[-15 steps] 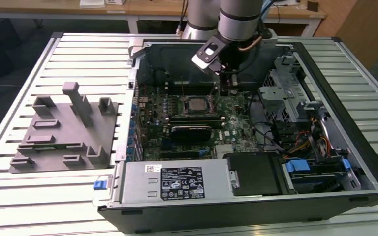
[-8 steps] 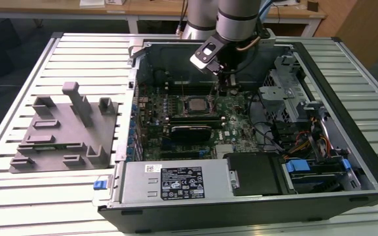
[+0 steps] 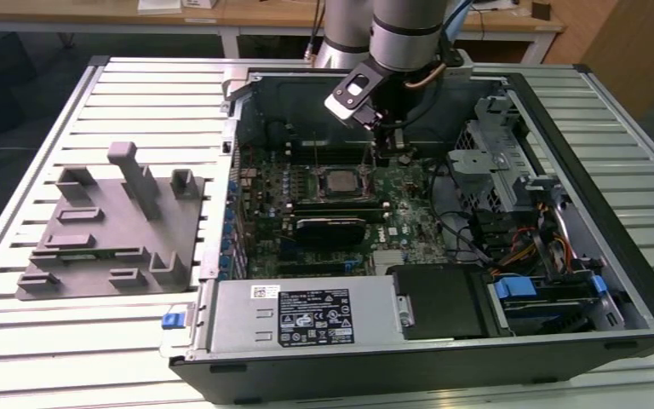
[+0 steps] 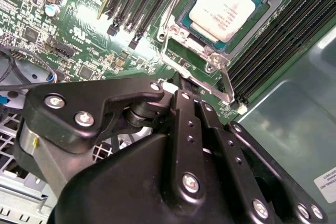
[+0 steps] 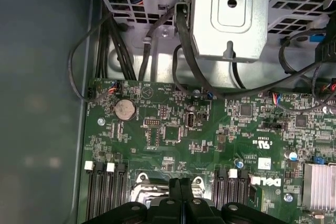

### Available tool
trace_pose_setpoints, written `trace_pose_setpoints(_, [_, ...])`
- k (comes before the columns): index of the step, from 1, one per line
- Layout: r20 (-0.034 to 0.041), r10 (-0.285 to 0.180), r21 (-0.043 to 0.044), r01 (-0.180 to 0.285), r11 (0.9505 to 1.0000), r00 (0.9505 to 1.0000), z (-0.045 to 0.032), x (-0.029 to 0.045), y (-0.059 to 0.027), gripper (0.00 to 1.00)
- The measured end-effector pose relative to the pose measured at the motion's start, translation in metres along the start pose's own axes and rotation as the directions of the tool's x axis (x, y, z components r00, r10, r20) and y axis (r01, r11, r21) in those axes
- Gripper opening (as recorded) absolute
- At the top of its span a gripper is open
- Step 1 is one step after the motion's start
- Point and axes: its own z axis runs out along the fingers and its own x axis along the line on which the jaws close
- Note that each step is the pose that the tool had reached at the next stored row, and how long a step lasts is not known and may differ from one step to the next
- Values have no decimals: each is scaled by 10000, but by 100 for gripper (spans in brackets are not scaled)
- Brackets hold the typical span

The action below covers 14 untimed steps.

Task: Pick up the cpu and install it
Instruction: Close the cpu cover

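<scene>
An open computer case (image 3: 633,256) is lying on a slatted table (image 3: 134,85), beside a grey plastic fixture (image 3: 111,230); the cpu (image 4: 228,6) is lying flat in the socket frame (image 4: 185,29) on the motherboard (image 5: 173,129), silver top facing up, so it appears already seated; being square, it is showing no long axis, its edges running parallel with the frame; the pincer (image 4: 178,85) is hanging just beside the socket, fingers pressed together and holding nothing, its tip close to the thin metal lever (image 4: 227,80), which probably explains why it is sitting so low.

cpu (image 4: 229,4), small square chip, pale silver top with faint print, lying flat and face up – seated inside the socket (image 4: 195,39), its metal rim close around every edge
</scene>
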Motion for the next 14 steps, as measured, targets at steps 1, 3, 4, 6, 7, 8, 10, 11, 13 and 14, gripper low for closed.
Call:
trace_pose_setpoints(1, [-1,0,0,0,10000,10000,0,0,-6,11])
trace_pose_setpoints(3, [-2,0,0,0,10000,10000,-1,1,-18,11])
trace_pose_setpoints(4, [-2,0,0,0,10000,10000,-1,1,-24,11])
trace_pose_setpoints(6, [-2,0,0,0,10000,10000,-1,2,-35,11])
trace_pose_setpoints(7, [-3,0,0,0,10000,10000,-1,2,-39,11])
trace_pose_setpoints(8, [-3,0,0,0,10000,10000,-1,2,-43,11])
trace_pose_setpoints(10, [-3,0,0,0,10000,10000,-2,2,-50,11])
trace_pose_setpoints(11, [-4,0,0,0,10000,10000,-2,3,-55,11])
trace_pose_setpoints(13, [-5,0,0,0,10000,10000,-2,3,-67,11])
trace_pose_setpoints(14, [-6,1,0,-1,10000,10000,-2,4,-72,11])
